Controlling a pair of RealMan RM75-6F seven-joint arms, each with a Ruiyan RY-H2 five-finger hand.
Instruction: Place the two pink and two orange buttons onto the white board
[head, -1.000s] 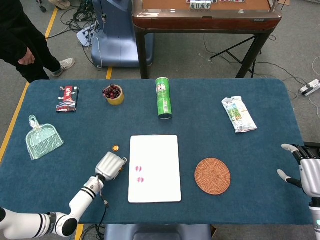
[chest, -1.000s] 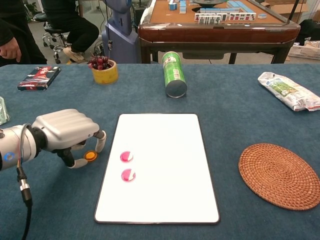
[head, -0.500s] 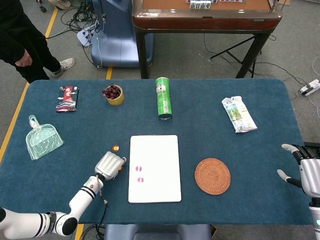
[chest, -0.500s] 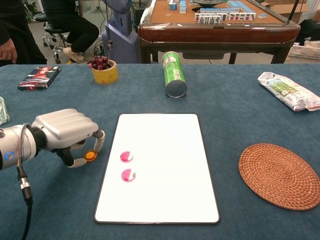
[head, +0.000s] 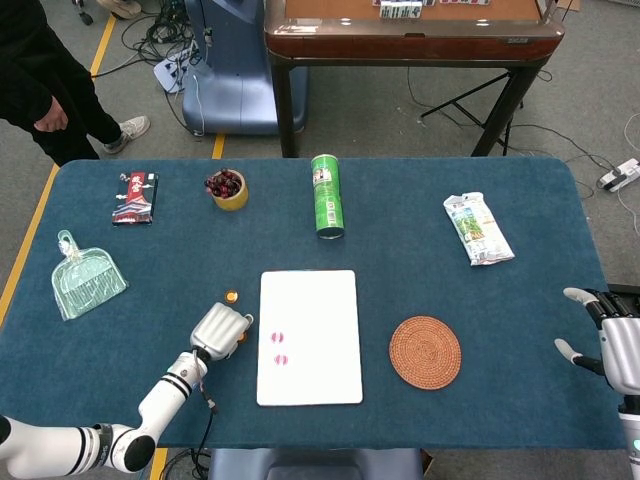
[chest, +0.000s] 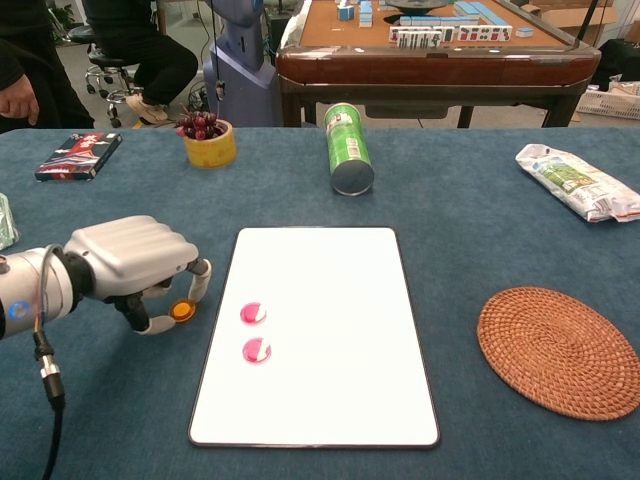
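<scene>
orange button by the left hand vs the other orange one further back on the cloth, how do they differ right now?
The near orange button sits between the left hand's thumb and a finger, close to the white board; whether it is pinched or lifted is unclear. The far orange button lies free on the blue cloth, touched by nothing and further back, and shows only in the head view. Both are small, round and orange, left of the board and not yet on it.

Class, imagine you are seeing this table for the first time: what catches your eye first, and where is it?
The white board in the middle of the blue table stands out, with two pink buttons near its left edge. Just left of it, the left hand pinches an orange button. A green can lies behind the board.
</scene>
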